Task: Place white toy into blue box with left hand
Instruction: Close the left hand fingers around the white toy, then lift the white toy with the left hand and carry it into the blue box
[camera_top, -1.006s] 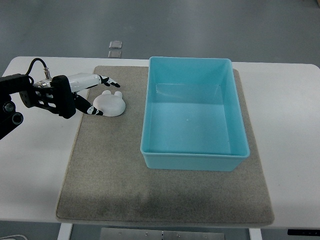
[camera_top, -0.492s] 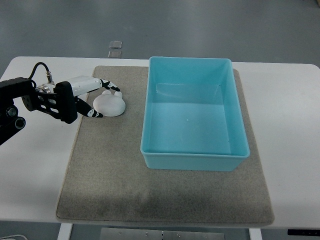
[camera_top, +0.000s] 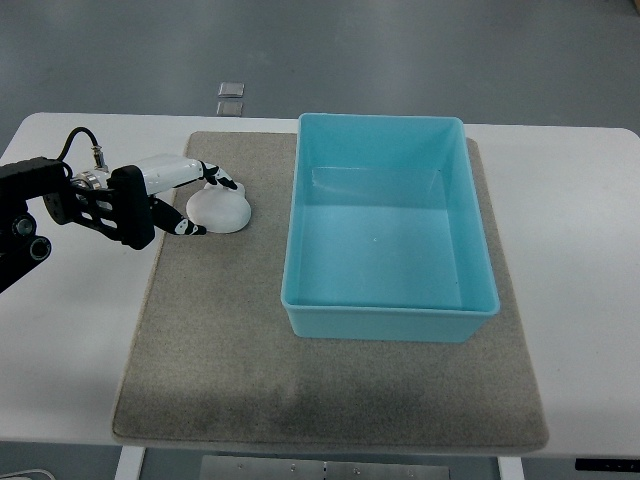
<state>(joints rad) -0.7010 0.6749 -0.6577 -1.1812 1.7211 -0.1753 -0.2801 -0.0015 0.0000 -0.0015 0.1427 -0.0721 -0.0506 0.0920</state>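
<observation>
The white toy, a rounded lump, lies on the grey mat left of the blue box. My left hand comes in from the left edge and is on the toy. Its fingers curl over the toy's far edge and hide the ears, while the thumb presses the near left side. The toy rests on the mat in that grip. The blue box is empty, and about 50 px of mat separate it from the toy. The right arm is out of view.
The mat lies on a white table. Two small grey squares sit on the floor beyond the table's far edge. A black cable loops over the left forearm.
The left hand's fingers have curled down from a spread pose onto the toy's far edge, covering its ears. The toy has barely moved.
</observation>
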